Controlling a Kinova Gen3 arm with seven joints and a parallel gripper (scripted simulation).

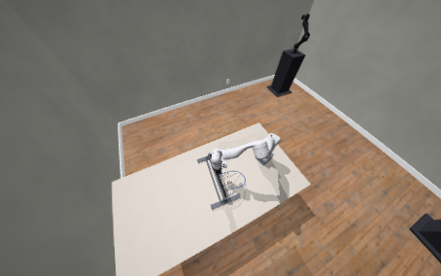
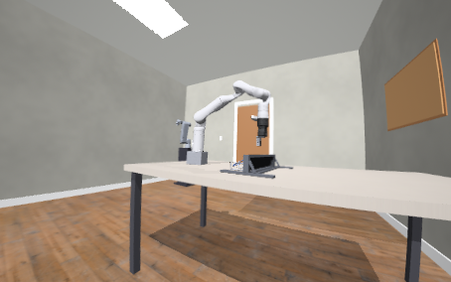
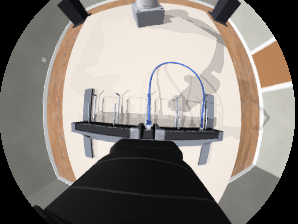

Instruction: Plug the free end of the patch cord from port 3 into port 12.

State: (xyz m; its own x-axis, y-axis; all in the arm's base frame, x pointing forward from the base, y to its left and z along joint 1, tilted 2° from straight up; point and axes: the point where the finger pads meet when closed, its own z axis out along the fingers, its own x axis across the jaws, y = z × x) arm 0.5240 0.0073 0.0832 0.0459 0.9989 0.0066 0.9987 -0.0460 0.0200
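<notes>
The dark rack stands on the table, and it also shows in the side view and the wrist view. The blue patch cord arches out from the panel's front, and from above it is a loop beside the rack. One end meets the panel near its right end in the wrist view. The other end meets it near the middle, straight below my fingers. How deep that plug sits is hidden. My gripper hangs a little above the rack's top. Its fingertips are partly closed but apart, with nothing between them.
The arm's base stands on the table behind the rack, at the top of the wrist view. The rack's feet stick out toward the base. The table's edge runs near the base.
</notes>
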